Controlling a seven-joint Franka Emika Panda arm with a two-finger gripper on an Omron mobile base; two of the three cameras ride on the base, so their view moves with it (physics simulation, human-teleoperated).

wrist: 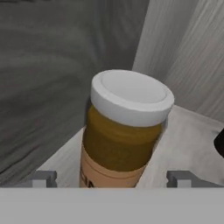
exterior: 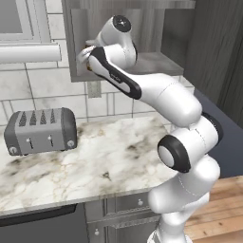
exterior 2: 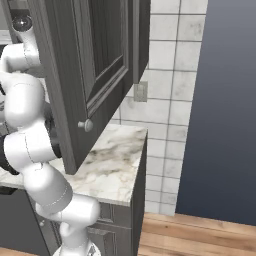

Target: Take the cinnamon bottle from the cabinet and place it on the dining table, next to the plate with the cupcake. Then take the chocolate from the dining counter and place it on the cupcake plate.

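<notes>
Amber-brown cinnamon bottle (wrist: pixel 124 131) with a white cap, upright on the cabinet shelf (wrist: pixel 192 144), bracketed by the gripper (wrist: pixel 113 178).
We see the jaws wide apart, one on each side; closing off-centre could tip the bottle against the cabinet wall.

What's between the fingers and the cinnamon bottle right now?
Nothing: in the hand view the open fingers flank the cinnamon bottle with bare gaps.

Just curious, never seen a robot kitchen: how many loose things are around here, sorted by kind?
Bottle in the cabinet: 1
Toaster on the counter: 1
Dark object in the cabinet: 1
Total: at least 3
</notes>
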